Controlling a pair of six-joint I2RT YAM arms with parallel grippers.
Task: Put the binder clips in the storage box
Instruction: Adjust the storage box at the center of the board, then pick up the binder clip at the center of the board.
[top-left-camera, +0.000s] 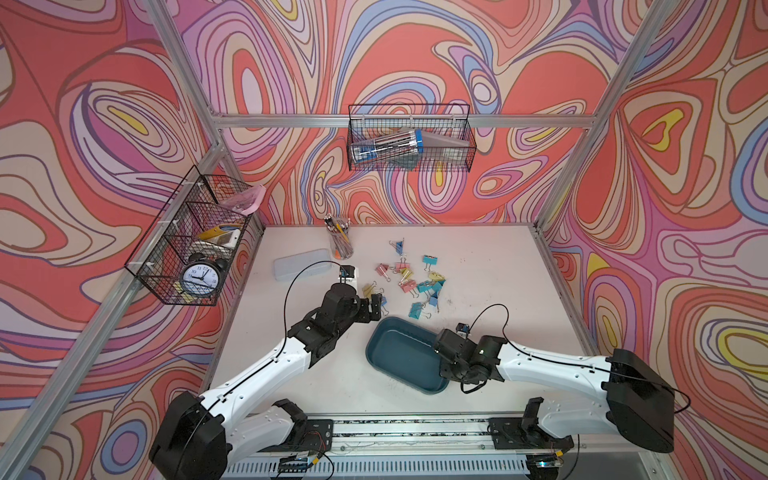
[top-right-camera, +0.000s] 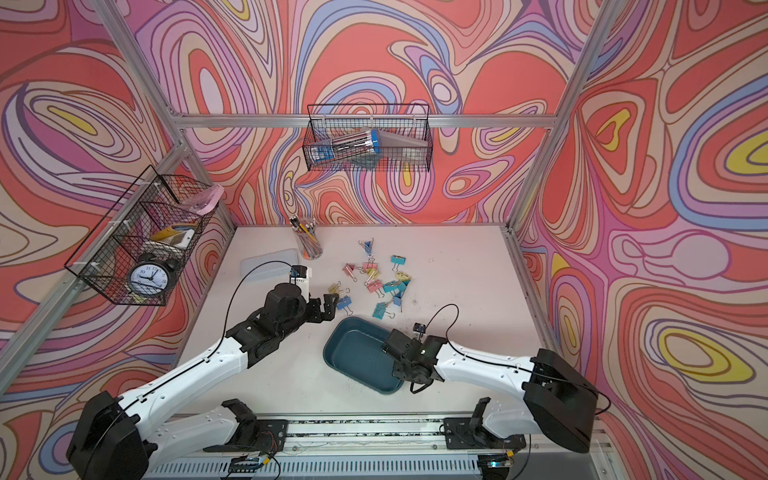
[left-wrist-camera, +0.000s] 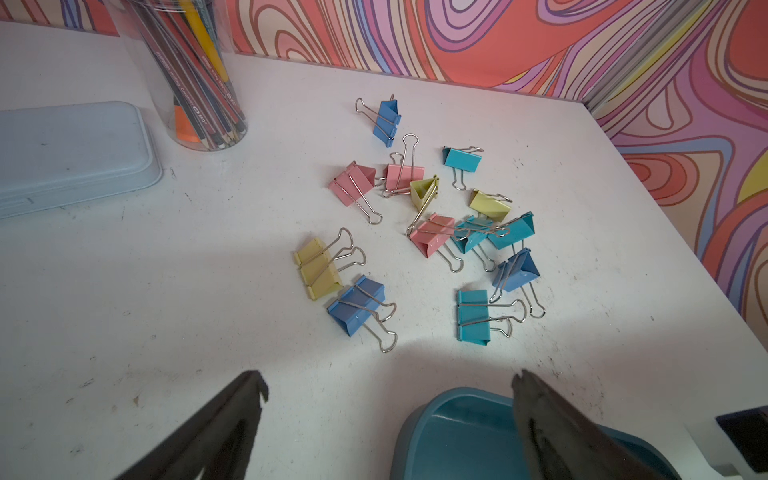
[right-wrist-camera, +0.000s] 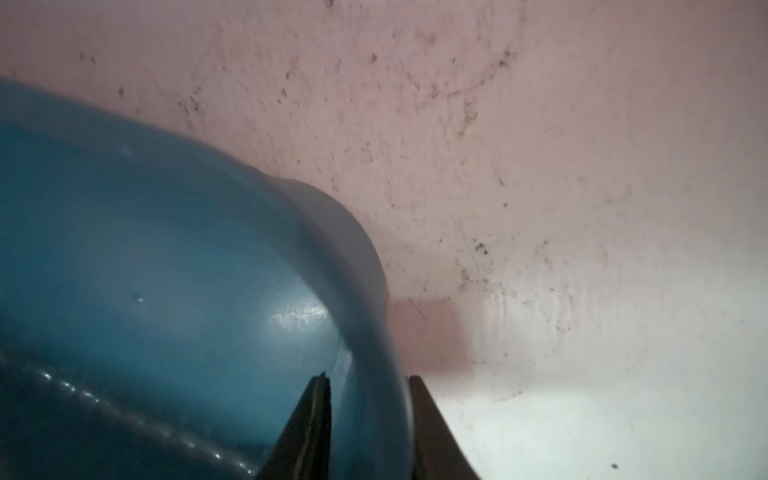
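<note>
In both top views the storage box (top-left-camera: 388, 351) holds nothing, and all the binder clips (top-left-camera: 431, 260) lie loose on the table (top-left-camera: 498, 291).

Left wrist view: the left gripper (left-wrist-camera: 386, 384) hovers with its jaws spread wide. A yellow clip (left-wrist-camera: 316, 266) and a blue clip (left-wrist-camera: 357, 303) lie just ahead of its tips.

Right wrist view: the right gripper (right-wrist-camera: 369, 378) is closing around the box rim, one jaw inside and one outside.

Finding: no clip is loaded yet, so the whole transfer is outstanding.

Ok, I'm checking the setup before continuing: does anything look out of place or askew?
The binder clips lie scattered on the table, several tangled in a heap, none visible in the storage box. The box sits skewed to the table's edges, with the right claw closing around its rim. Nothing looks damaged.
</note>
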